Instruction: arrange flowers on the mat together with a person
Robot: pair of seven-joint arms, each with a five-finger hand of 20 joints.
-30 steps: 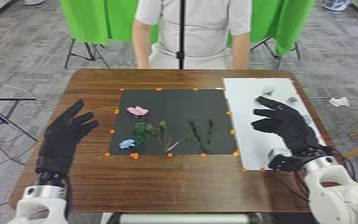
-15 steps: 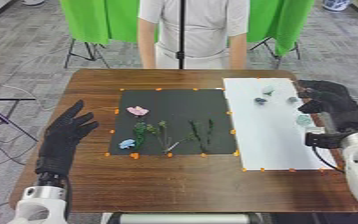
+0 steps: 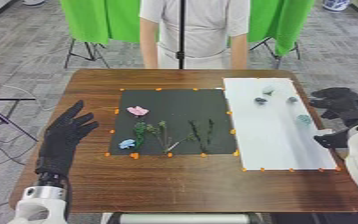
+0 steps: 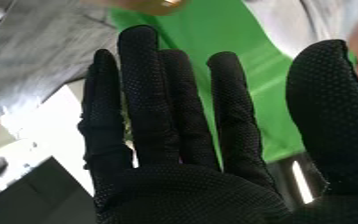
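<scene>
The brown wooden table (image 3: pixel 193 190) bears a dark rectangular mat (image 3: pixel 171 105) beside a long white flat sheet (image 3: pixel 269 145), small orange pieces (image 3: pixel 135 156) dotting their edges.

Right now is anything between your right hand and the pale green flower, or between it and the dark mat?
Nothing visible stands between the right hand and the pale green flower. Toward the dark mat, the white sheet and the small pieces on it lie between.

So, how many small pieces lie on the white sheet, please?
4 on the white sheet: a pale one near the far end, a grey one just nearer, another grey one to its right, and a pale green one nearer still, toward the right edge.
</scene>
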